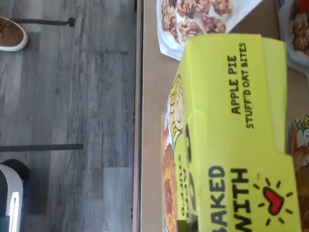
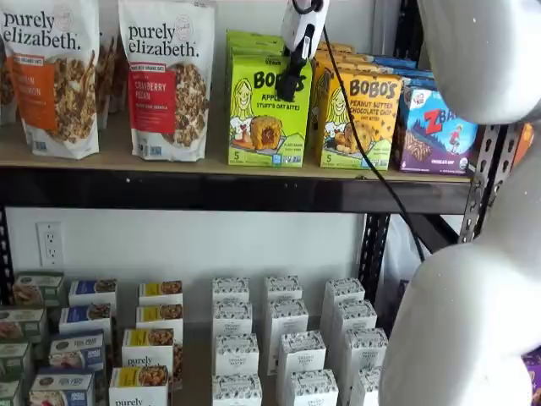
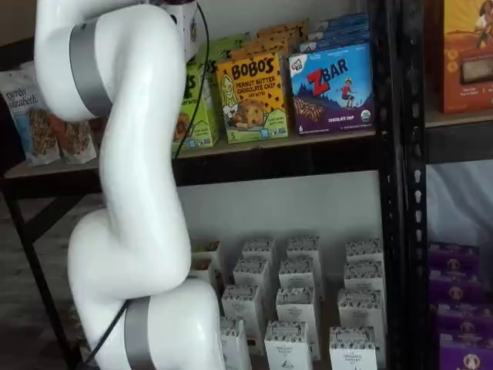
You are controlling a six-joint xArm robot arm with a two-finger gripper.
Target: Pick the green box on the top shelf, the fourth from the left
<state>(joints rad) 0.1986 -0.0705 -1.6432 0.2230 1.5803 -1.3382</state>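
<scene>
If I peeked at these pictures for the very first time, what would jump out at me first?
Probably the bright green box of apple pie oat bites on the top shelf, with the gripper hanging right at its front top edge. Next, the big white robot arm fills much of both shelf views. Beside the green box stands a yellow-orange Bobo's box.

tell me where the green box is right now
In a shelf view the green box stands upright on the top shelf, between the cranberry pecan granola bag and the yellow-orange Bobo's box.
</scene>
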